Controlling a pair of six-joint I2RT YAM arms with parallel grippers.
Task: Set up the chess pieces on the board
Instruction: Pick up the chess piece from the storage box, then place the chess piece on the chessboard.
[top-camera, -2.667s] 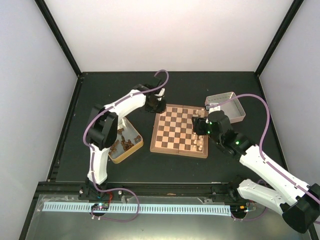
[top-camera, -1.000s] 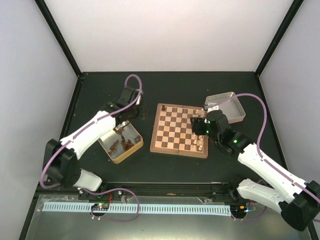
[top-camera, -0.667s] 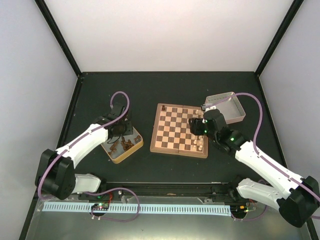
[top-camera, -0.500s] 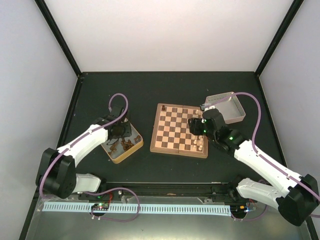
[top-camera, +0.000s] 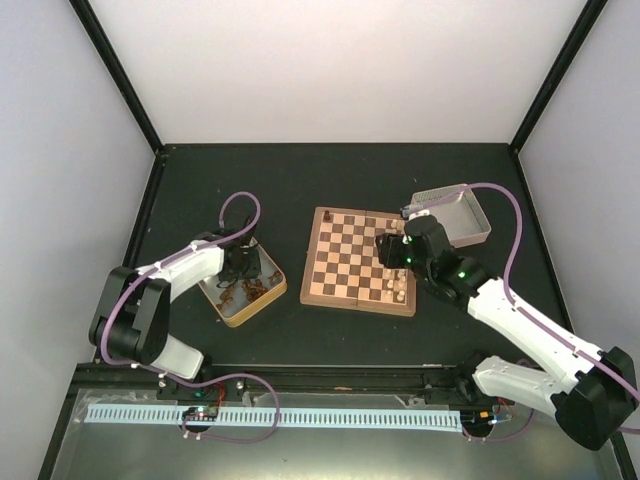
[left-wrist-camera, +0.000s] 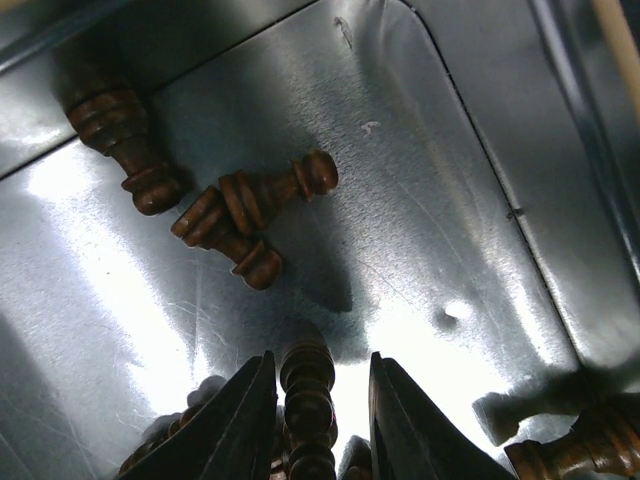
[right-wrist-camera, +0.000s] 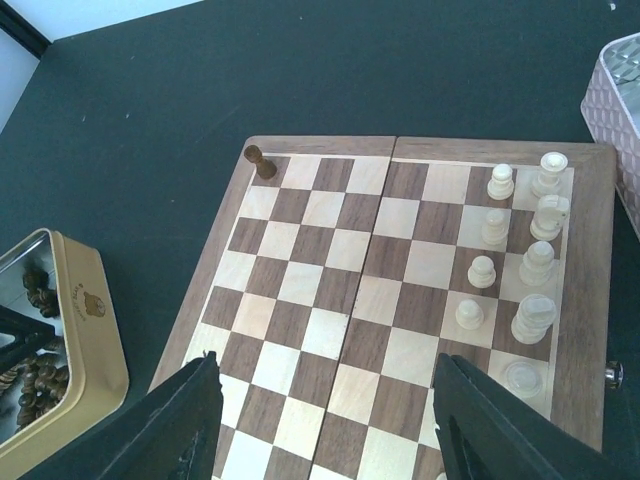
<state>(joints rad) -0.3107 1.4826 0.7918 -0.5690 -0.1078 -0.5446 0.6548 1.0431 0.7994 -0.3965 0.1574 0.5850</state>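
The board (top-camera: 345, 262) lies mid-table and also shows in the right wrist view (right-wrist-camera: 340, 290). One dark piece (right-wrist-camera: 260, 162) stands on its far-left corner square (top-camera: 327, 214). My left gripper (top-camera: 238, 268) is down inside the gold tin (top-camera: 268, 295). In the left wrist view it (left-wrist-camera: 322, 360) is open, its jaws either side of a dark piece (left-wrist-camera: 307, 400) that rests against the left finger, with a gap to the right finger. More dark pieces (left-wrist-camera: 265, 195) lie loose on the tin floor. My right gripper (top-camera: 393, 252) hovers above the board, wide open and empty (right-wrist-camera: 322, 365).
Several pale cream pieces (right-wrist-camera: 520, 250) stand along the board's right side (top-camera: 400, 285). A silver tin (top-camera: 460, 215) sits at the back right of the board, its edge in the right wrist view (right-wrist-camera: 615, 90). The gold tin (right-wrist-camera: 95, 330) lies left of the board.
My left arm left the board's far-left corner, where a dark piece now stands, swung back to the gold tin and lowered into it. My right arm shifted slightly.
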